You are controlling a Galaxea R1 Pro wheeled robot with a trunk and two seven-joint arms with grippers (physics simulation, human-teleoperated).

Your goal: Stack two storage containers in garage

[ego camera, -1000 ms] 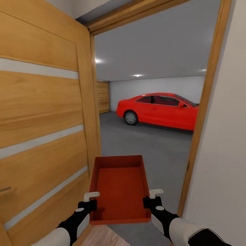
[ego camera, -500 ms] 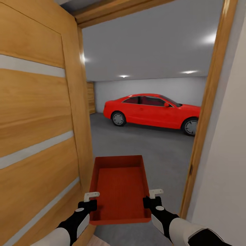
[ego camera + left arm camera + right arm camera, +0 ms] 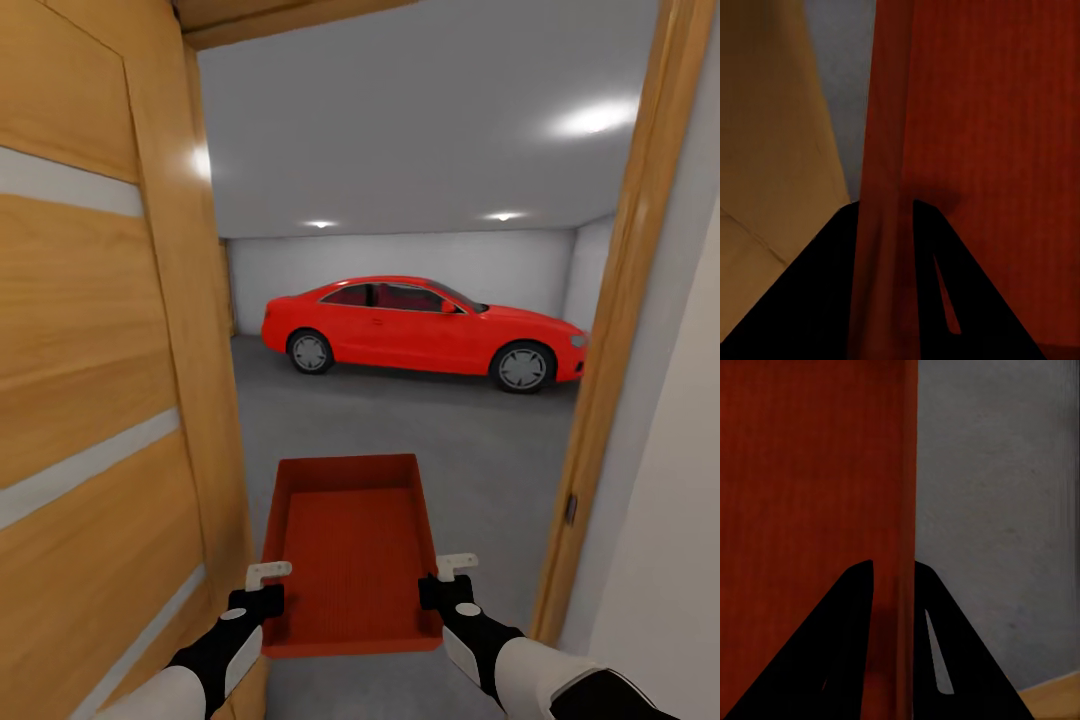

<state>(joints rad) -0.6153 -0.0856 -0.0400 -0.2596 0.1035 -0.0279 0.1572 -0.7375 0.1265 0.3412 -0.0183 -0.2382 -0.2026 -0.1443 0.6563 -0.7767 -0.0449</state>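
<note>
You're mid-doorway with one storage container (image 3: 352,555) at lower centre of the head view, level, open side up. Left gripper (image 3: 262,590) pinches its left wall, right gripper (image 3: 446,582) its right wall; that two-sided hold is likely what keeps it flat. Wrist views confirm what the head view can't: each wall sits between black fingers (image 3: 934,247). Door (image 3: 100,380) fills the left; garage floor (image 3: 470,440) and red car (image 3: 420,330) ahead.
</note>
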